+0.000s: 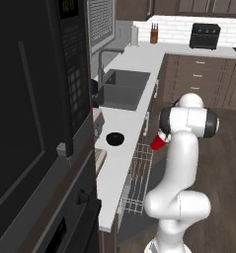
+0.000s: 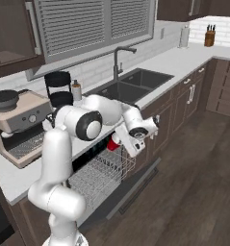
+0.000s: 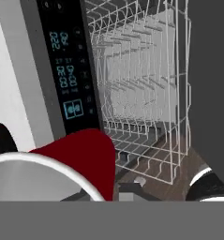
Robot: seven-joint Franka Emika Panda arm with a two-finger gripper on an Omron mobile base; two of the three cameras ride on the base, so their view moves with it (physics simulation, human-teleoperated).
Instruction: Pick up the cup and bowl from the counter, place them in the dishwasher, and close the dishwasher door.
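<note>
Red cup (image 1: 157, 143) tilted in end effector (image 1: 161, 138), above rack (image 1: 137, 184).

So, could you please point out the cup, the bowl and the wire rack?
cup (image 1: 157, 143), left base view, red side wall.
bowl (image 1: 115, 139), left base view, dark inside.
wire rack (image 2: 99, 175), right base view, white wire floor.

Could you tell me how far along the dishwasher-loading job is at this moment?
Nothing is loaded yet: the white wire rack is pulled out and looks empty. In hand: the gripper carries the small red tapered cup above the rack. Left: the low round black bowl sits on the light-grey counter, and the dark drop-down door is open.
</note>
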